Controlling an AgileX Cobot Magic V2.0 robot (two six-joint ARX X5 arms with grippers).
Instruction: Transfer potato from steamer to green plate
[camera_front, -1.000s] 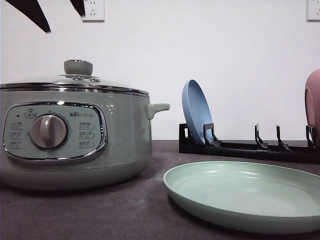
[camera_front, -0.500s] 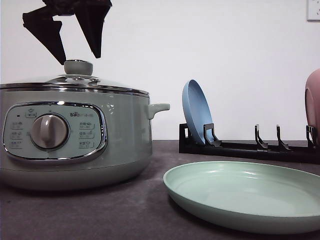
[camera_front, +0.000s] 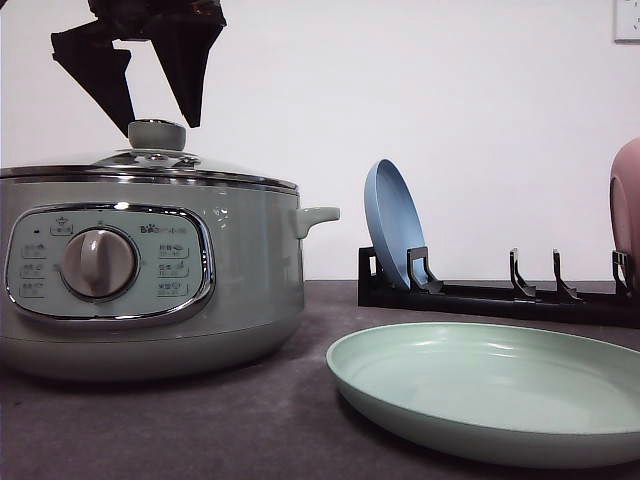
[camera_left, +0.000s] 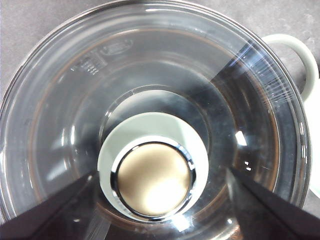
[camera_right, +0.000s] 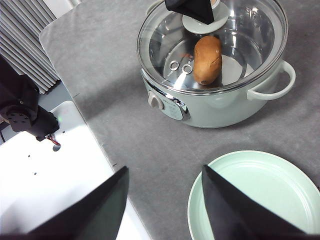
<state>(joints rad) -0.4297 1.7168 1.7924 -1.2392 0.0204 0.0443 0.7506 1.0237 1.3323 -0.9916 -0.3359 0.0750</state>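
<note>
The left pincer (camera_front: 160, 115) hangs with its black fingers spread just above the grey knob (camera_front: 156, 134) of the clear glass lid (camera_left: 75, 100) on the large round pale-green steamer (camera_front: 240, 280) with the chrome rim, one finger to each side of the knob and neither touching it. The likeliest slip from here is an off-centre closing: the knob is smooth and rounded, so fingers meeting it too high could slide off, or lift the lid tilted so it swings and knocks the rim. The oval orange-brown potato (camera_right: 207, 59) lies inside the steamer, under the lid and off to one side of the knob, so no pincer can reach it until the glass is off. Further right, the wide, shallow mint-green plate (camera_front: 500, 385) sits on the dark bench (camera_front: 200, 430) beside the steamer. The right pincer (camera_right: 165, 205) hovers, fingers spread, high over the bench near the plate's edge, well apart from the potato.
</note>
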